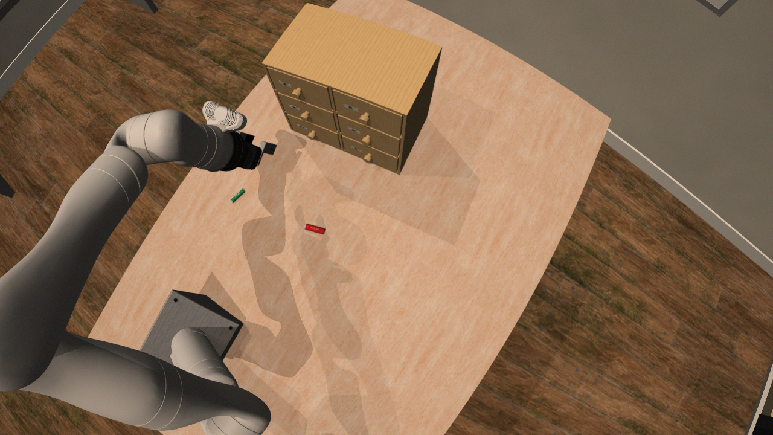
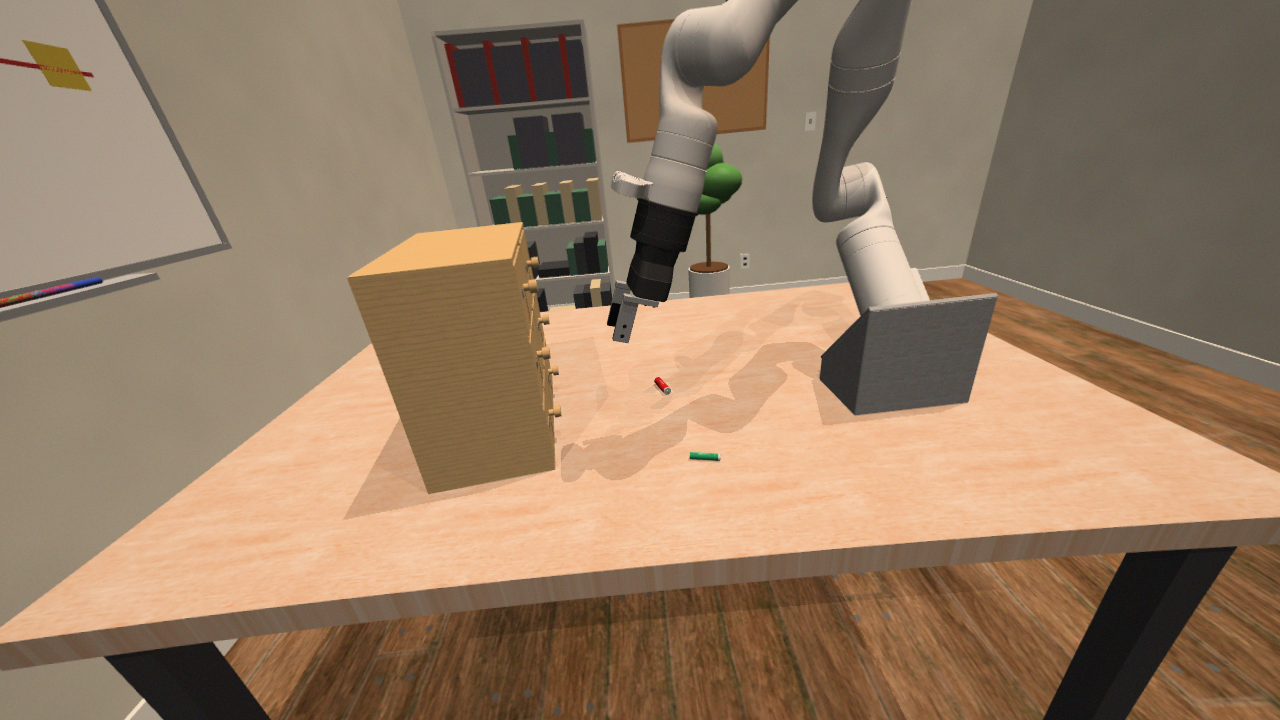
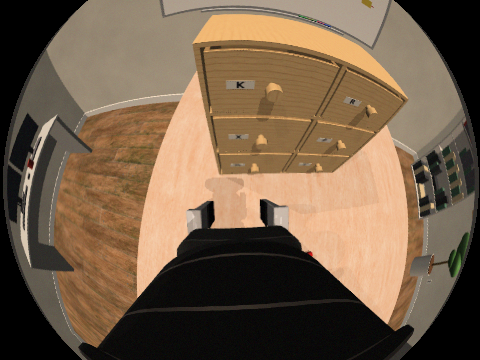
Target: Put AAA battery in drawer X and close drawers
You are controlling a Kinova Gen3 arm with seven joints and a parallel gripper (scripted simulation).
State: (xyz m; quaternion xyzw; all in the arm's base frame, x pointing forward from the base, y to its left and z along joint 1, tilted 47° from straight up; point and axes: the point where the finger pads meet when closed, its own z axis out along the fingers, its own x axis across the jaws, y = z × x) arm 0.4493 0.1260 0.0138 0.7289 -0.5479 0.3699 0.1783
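The small chest [image 1: 356, 57] [image 2: 456, 376] [image 3: 280, 31] stands upright, with all its drawers looking pushed in. Drawer X [image 1: 319, 115] [image 3: 289, 134] is the middle one of the left column, below drawer K. A slim green battery [image 1: 237, 196] [image 2: 704, 456], by its size the AAA, lies on its side on the table. It is hidden in the wrist view. My gripper [image 1: 261, 144] [image 2: 617, 325] [image 3: 237, 209] is open and empty. It points steeply down, above the table in front of the chest's left column, away from the green battery.
A thicker red battery [image 1: 314, 228] [image 2: 662, 385] [image 3: 309, 254] lies on the table, right of the green one in the top view. Round knobs stick out of the drawer fronts. The arm's grey base bracket [image 1: 162, 324] [image 2: 926, 358] stands at the opposite side from the chest.
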